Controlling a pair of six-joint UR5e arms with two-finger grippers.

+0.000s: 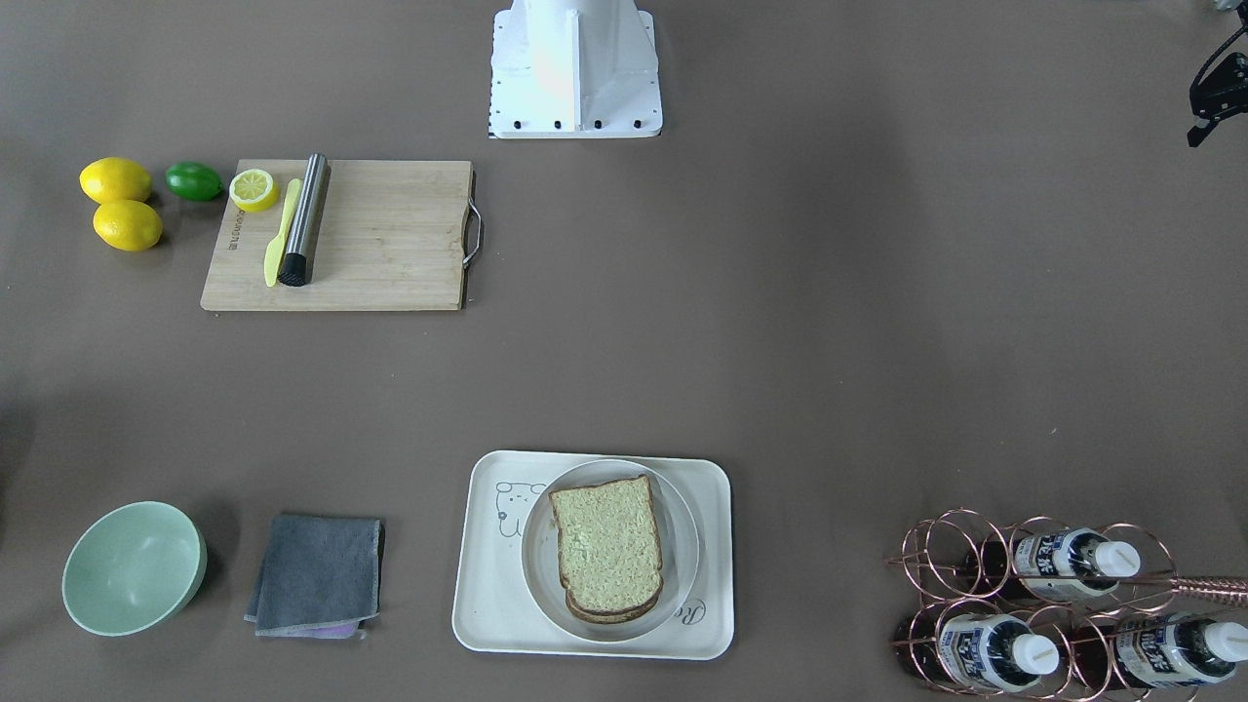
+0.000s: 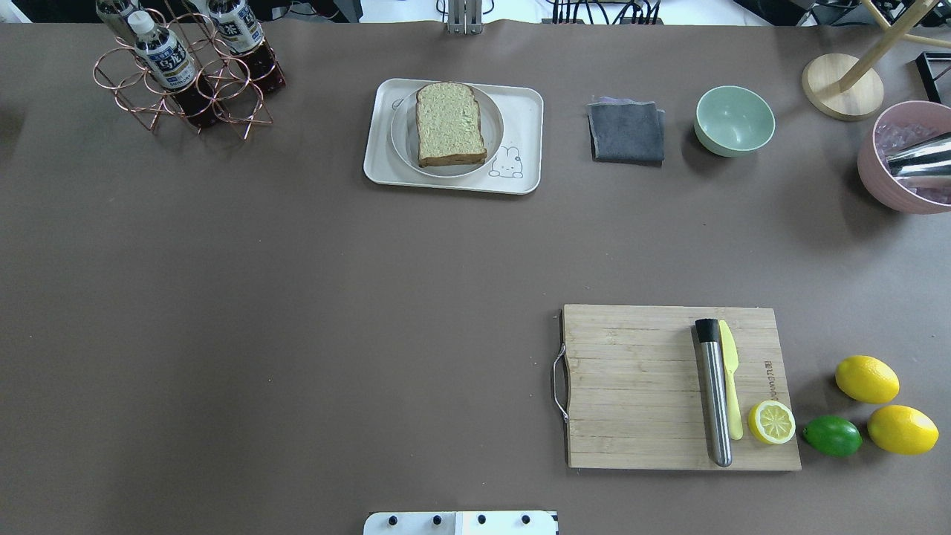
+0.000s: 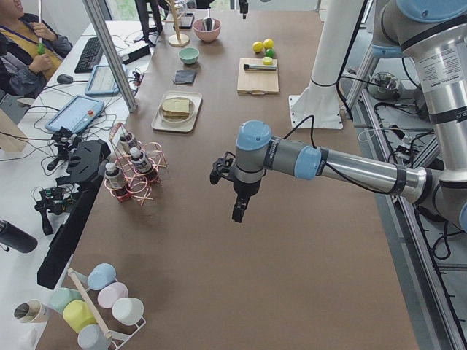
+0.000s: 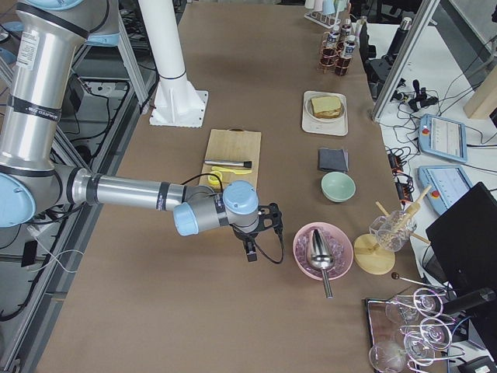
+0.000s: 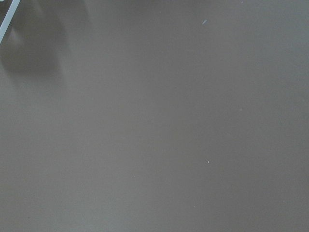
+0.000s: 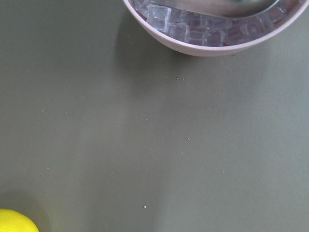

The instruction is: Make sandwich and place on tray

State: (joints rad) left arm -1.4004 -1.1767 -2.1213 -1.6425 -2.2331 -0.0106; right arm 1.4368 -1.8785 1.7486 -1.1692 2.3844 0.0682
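The sandwich is a stack of two tan speckled slices with dark crusts, lying on a round white plate on the cream tray. It also shows in the overhead view. The egg is hidden. My left gripper hangs over bare table far from the tray, and only its dark edge shows in the front view. My right gripper hangs near the pink bowl. I cannot tell whether either gripper is open or shut. Neither shows in its own wrist view.
A wooden cutting board bears a metal rod, a yellow knife and a lemon half. Two lemons and a lime lie beside it. A grey cloth, a green bowl and a copper bottle rack flank the tray.
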